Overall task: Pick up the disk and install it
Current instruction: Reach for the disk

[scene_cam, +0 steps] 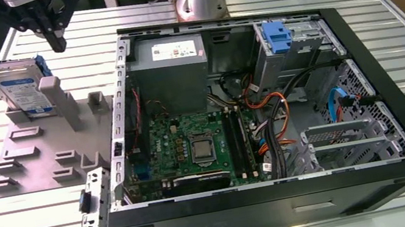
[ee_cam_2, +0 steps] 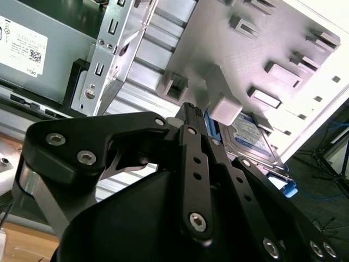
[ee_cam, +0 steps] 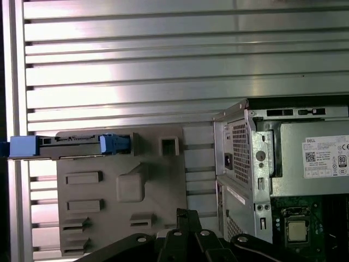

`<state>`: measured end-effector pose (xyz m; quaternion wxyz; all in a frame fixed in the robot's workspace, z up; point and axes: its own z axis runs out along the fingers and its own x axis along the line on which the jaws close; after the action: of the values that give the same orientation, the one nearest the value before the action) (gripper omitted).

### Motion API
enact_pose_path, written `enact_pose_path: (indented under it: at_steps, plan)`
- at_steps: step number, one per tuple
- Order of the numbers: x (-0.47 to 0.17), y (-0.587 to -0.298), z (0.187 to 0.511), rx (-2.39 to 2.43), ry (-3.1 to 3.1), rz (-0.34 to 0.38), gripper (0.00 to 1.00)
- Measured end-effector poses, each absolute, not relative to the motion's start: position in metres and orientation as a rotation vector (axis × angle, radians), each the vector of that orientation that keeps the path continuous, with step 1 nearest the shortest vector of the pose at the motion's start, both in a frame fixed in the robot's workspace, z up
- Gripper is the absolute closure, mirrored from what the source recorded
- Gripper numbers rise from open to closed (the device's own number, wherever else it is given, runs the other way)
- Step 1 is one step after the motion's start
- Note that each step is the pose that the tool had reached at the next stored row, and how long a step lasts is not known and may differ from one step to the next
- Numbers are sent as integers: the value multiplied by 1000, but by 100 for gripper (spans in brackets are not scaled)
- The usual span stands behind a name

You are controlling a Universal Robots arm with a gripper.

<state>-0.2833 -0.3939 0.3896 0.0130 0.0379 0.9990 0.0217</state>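
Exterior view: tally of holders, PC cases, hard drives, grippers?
Grey slotted holder: 1
Open PC case: 1
Hard drive: 1 (the disk upright in the holder)
Gripper: 1
Total: 4

The claw (ee_cam_2: 188, 109) is matt black metal, its links set with bright steel screws. Just beyond its tips, the disk (ee_cam_2: 252, 139) shows a silver metal body, a glossy label and a smooth blue plastic frame. The holder (ee_cam: 163, 185) carrying it is matt grey plastic. Beneath the claw, the worktop (ee_cam: 136, 71) is ribbed aluminium with a soft sheen. Beside the claw, the computer case (ee_cam: 238, 147) is bare perforated steel.
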Motion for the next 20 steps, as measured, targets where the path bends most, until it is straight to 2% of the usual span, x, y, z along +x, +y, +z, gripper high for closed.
enact_pose_path:
  at_steps: [20]
  plan:
    - [-298,-394,389,118,3113,68,89]
